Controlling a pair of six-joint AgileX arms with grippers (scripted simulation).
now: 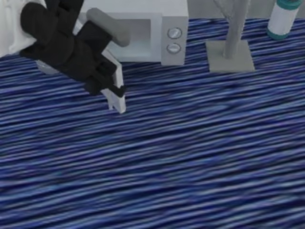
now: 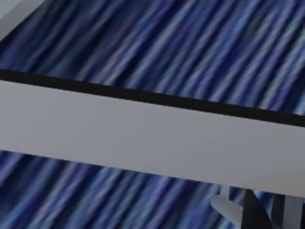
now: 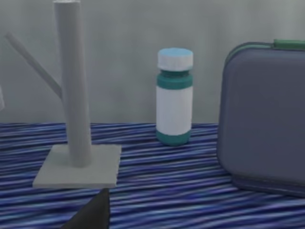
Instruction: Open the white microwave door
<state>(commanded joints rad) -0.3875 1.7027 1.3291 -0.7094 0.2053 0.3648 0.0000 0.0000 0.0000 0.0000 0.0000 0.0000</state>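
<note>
White microwave (image 1: pixel 162 36) at desk (image 1: pixel 190 157) rear – door (image 1: pixel 116 88) swung wide open; left pincer (image 1: pixel 112 90) at its edge – grip state indeterminable

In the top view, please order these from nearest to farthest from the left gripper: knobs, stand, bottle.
From the left gripper:
1. Knobs, on the microwave's right panel.
2. Stand, right of the microwave.
3. Bottle, far right corner.

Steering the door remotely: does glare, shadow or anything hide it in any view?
Top view: no glare; the left arm covers most of the door, only its edge shows by the left gripper. Left wrist view: evenly lit, a white panel fills a band. Right wrist view: no glare, faces the grey stand, not the microwave.
</note>
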